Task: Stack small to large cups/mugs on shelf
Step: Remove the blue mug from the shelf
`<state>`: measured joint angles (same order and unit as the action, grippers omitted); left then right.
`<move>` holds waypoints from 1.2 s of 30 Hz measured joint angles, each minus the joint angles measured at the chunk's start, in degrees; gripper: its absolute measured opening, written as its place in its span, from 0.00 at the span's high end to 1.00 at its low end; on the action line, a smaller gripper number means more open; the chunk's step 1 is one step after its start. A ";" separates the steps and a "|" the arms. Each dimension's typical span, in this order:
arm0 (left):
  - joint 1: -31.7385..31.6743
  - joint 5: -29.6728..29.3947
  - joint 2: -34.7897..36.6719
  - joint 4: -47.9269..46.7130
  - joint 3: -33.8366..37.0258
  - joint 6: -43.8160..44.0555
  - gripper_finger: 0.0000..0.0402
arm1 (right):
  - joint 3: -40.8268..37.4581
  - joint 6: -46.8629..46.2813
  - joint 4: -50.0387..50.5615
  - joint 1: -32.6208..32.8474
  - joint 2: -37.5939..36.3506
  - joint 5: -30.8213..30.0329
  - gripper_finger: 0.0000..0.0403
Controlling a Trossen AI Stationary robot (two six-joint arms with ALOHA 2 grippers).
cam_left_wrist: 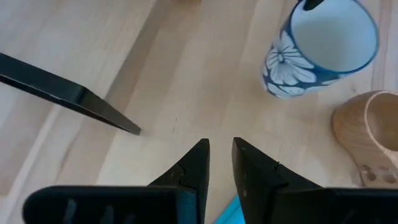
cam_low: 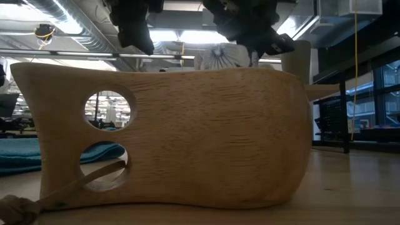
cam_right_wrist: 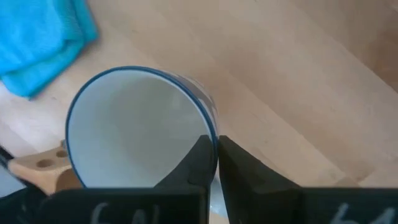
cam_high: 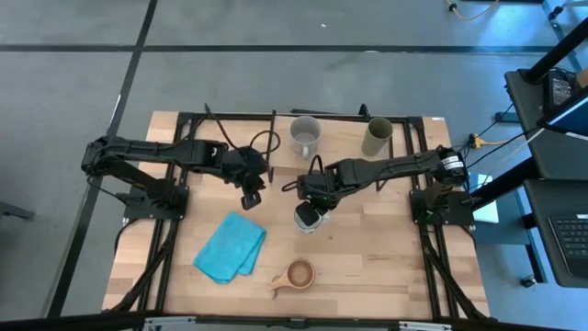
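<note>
The right gripper (cam_high: 310, 213) sits over the middle of the table (cam_high: 386, 267), directly above the white mug (cam_high: 309, 219). In the right wrist view its two fingers (cam_right_wrist: 200, 163) are nearly together, pinching the mug's blue-edged rim (cam_right_wrist: 208, 121), one finger inside the wall and one outside. The mug (cam_left_wrist: 320, 46) stands upright (blue flower print on its outer wall, white inside); whether its base touches the table or is lifted clear cannot be told.

The left gripper (cam_high: 251, 197) hangs left of the white mug and apart from it, holding nothing. Its fingers (cam_left_wrist: 196, 165) stand close together with a narrow gap between them, over bare wood.

The grey mug (cam_high: 305, 136) stands upright on the shelf (cam_high: 230, 124) at the far edge of the table. The green tumbler (cam_high: 378, 137) stands to its right on the same board, well apart from it.

The wooden cup (cam_high: 297, 274) rests on the table near the front edge, nearer than the white mug and well apart from both grippers. It fills most of the low view (cam_low: 175, 137).

A blue cloth (cam_high: 230, 246) lies folded on the table, left of the wooden cup and in front of the left gripper.
</note>
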<state>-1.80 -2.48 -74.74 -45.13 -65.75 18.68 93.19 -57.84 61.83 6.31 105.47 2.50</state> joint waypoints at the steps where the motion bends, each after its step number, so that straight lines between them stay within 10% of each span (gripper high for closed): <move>1: 0.32 0.00 0.00 0.84 0.42 0.57 0.84 | -0.42 -0.03 -0.13 -0.02 0.00 -0.04 0.94; 36: 4.90 -4.01 -1.60 4.28 1.94 6.29 0.84 | -5.82 2.84 -2.07 -0.04 -0.11 -5.01 0.89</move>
<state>3.09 -6.49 -76.34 -40.84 -63.81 24.97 87.37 -55.00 59.76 6.26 105.36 -2.50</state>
